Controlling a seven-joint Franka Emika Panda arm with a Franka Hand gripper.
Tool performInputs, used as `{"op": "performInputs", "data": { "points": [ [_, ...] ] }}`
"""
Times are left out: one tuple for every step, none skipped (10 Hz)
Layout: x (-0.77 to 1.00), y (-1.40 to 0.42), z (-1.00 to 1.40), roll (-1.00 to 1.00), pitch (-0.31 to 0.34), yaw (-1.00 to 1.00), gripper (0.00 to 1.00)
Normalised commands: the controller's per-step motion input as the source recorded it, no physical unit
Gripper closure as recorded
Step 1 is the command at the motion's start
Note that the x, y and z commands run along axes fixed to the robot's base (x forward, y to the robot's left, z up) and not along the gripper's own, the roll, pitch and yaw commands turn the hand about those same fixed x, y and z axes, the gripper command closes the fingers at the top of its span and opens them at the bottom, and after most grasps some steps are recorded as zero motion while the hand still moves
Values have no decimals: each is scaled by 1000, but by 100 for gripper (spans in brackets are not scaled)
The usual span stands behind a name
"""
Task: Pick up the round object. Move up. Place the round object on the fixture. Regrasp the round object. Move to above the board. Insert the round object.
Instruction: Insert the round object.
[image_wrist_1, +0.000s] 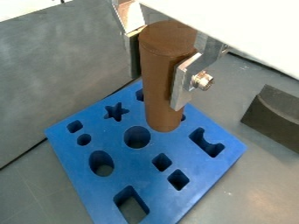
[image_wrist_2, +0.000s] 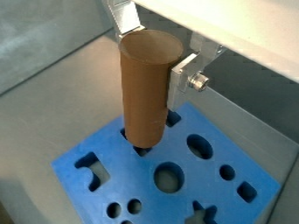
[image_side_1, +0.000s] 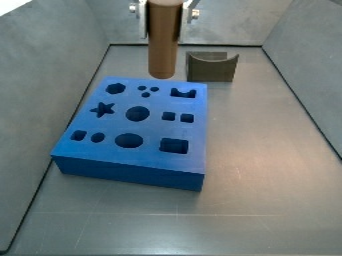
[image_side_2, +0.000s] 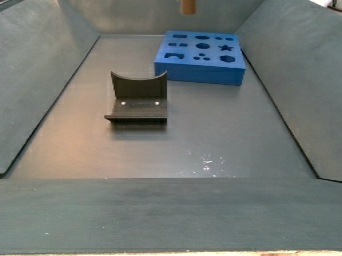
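Note:
The round object (image_wrist_1: 162, 83), a brown wooden cylinder, hangs upright with my gripper (image_wrist_1: 156, 54) shut on its upper part. Two silver fingers press its sides. In both wrist views its lower end floats above the blue board (image_wrist_1: 187, 197), close to a round hole (image_wrist_1: 138, 136). In a side view the round object (image_side_1: 163, 40) hangs over the board's (image_side_1: 134, 165) far edge without touching it. Another side view shows only the round object's tip (image_side_2: 187, 6), high above the board (image_side_2: 181, 68). The dark fixture (image_side_1: 211, 67) stands empty beyond the board.
Grey walls (image_side_1: 54, 70) close in the workspace on both sides. The board carries several other cut-outs, among them a star (image_side_1: 103, 110) and squares. Bare grey floor (image_side_2: 174, 160) lies between the fixture (image_side_2: 136, 100) and the near edge.

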Motion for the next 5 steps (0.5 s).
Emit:
{"op": "performInputs", "data": {
  "points": [
    [0,0,-23,83,9,0,100],
    [0,0,-29,0,0,0,100],
    [34,157,-66,-531,-17,-17,100],
    [40,249,-137,-803,0,-40,100],
    [160,260,-217,-911,0,-31,100]
  ]
}}
